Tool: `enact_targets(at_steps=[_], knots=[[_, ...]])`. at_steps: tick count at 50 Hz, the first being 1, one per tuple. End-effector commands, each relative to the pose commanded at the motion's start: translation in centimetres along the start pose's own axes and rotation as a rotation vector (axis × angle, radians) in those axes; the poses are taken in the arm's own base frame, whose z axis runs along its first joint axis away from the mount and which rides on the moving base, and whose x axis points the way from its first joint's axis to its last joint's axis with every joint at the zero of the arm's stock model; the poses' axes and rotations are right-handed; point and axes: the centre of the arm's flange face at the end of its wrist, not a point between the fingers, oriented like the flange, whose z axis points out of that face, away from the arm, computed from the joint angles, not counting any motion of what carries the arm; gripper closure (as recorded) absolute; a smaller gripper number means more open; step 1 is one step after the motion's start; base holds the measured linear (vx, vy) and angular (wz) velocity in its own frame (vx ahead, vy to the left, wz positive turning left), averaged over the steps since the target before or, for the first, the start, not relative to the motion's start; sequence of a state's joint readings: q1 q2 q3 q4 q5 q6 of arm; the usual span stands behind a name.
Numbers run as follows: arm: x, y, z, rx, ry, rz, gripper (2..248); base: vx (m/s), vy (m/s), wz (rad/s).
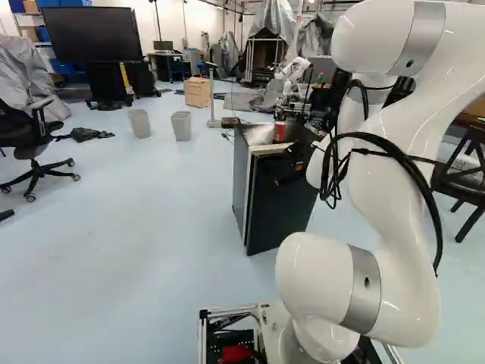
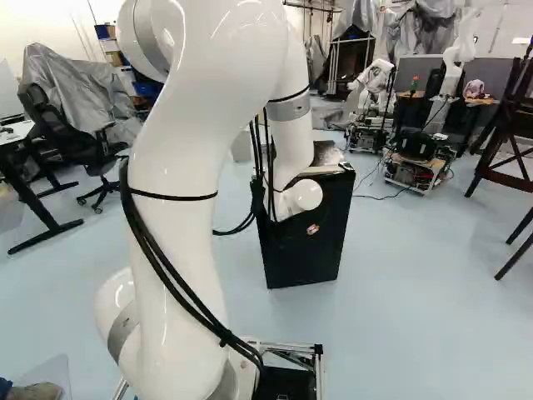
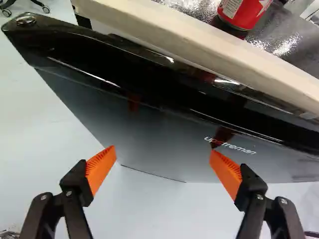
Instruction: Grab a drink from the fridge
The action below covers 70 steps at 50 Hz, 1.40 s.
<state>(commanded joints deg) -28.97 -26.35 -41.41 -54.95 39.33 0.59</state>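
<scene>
Left base view: large flat black screen [image 1: 91, 34] is mounted on a black stand at upper left. Two light-grey tapered bins [image 1: 182, 126] are set apart on the pale blue floor [image 1: 136, 227]; light-wood drawer cabinet [image 1: 198, 92] is placed beyond. Crumpled dark cloth [image 1: 89, 134] is seen between bins and black wheeled office chair [image 1: 34, 133]. Right base view: white-topped, black-legged desk [image 2: 17, 131] is partly cut off at the left edge.
</scene>
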Motion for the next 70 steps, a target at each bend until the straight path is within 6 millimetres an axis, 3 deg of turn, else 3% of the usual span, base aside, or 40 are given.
enact_targets(at_steps=[33,70], knots=[[1.0,0.2,1.4,0.011,0.011,-0.022,3,0.0,0.0,0.0],[0.6,-0.2,0.7,0.011,0.007,-0.014,3,0.0,0.0,0.0]])
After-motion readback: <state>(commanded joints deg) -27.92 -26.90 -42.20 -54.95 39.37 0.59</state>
